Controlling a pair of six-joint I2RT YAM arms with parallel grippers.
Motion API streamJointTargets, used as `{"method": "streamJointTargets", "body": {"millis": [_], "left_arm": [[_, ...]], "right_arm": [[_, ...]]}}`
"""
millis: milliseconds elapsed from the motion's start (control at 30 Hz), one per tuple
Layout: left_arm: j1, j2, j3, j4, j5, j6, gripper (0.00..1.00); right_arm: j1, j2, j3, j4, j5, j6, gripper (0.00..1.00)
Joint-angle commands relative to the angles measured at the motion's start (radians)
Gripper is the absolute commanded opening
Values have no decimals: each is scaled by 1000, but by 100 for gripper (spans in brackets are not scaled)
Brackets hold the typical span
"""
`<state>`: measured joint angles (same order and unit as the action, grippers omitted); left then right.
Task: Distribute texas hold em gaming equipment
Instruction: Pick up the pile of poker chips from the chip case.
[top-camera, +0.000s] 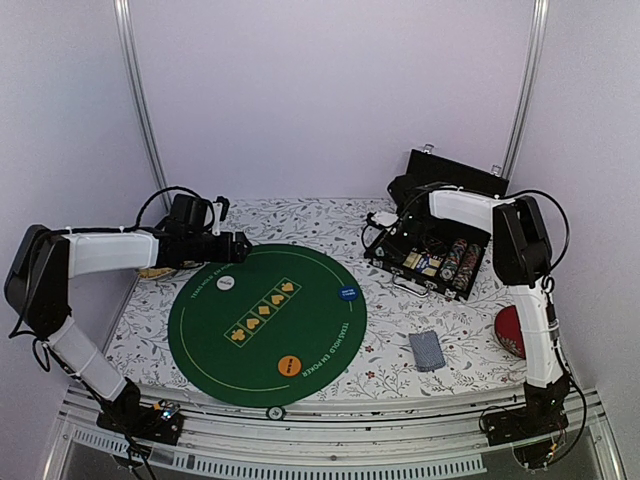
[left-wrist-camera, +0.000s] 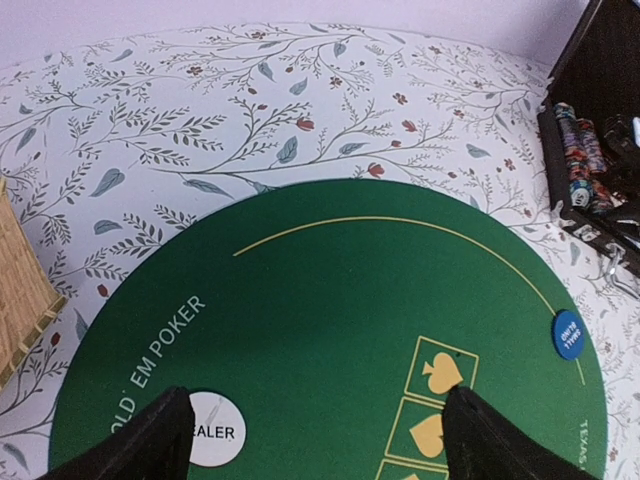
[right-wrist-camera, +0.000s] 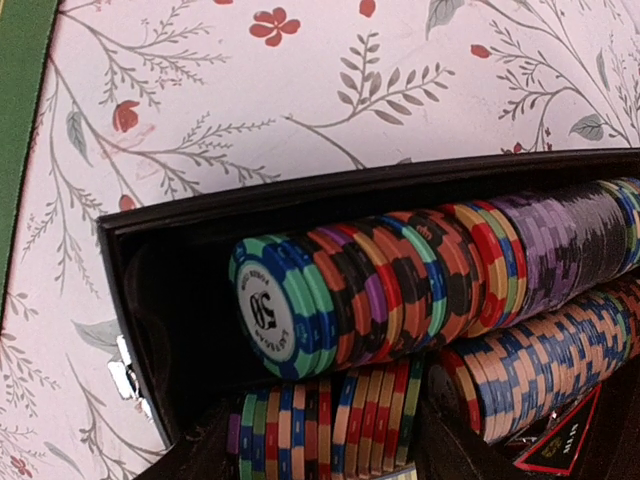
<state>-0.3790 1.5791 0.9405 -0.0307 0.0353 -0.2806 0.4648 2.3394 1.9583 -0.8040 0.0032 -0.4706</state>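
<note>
From above, we see the left fingers (top-camera: 238, 247) over the upper left edge of the round green mat (top-camera: 320, 330), spread wide and holding nothing. Only their wrist view lets us read the white dealer button (left-wrist-camera: 217, 432) below them, with the blue button (left-wrist-camera: 569, 335) at right. The right fingers (top-camera: 388, 238) reach into the black case (top-camera: 455, 172) at upper right. Their wrist view shows rows of striped chips (right-wrist-camera: 400, 275) on edge, the fingers part open either side of the lower row. Whether they grip it we cannot tell. Only the overhead view shows the card deck (top-camera: 427, 350) on the table (top-camera: 380, 375) at lower right.
</note>
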Motion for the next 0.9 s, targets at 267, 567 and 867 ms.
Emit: {"method": "streamJointTargets", "body": {"millis": [267, 567, 867], "left_arm": [[-3, 4, 15, -25, -21, 29, 89], [-4, -55, -13, 30, 11, 35, 89], [-62, -222, -74, 178, 91, 170, 84]], "right_arm": [[-14, 131, 47, -74, -66, 51, 33], [-18, -64, 121, -69, -147, 145, 2], [-52, -267, 142, -33, -393, 445, 2]]}}
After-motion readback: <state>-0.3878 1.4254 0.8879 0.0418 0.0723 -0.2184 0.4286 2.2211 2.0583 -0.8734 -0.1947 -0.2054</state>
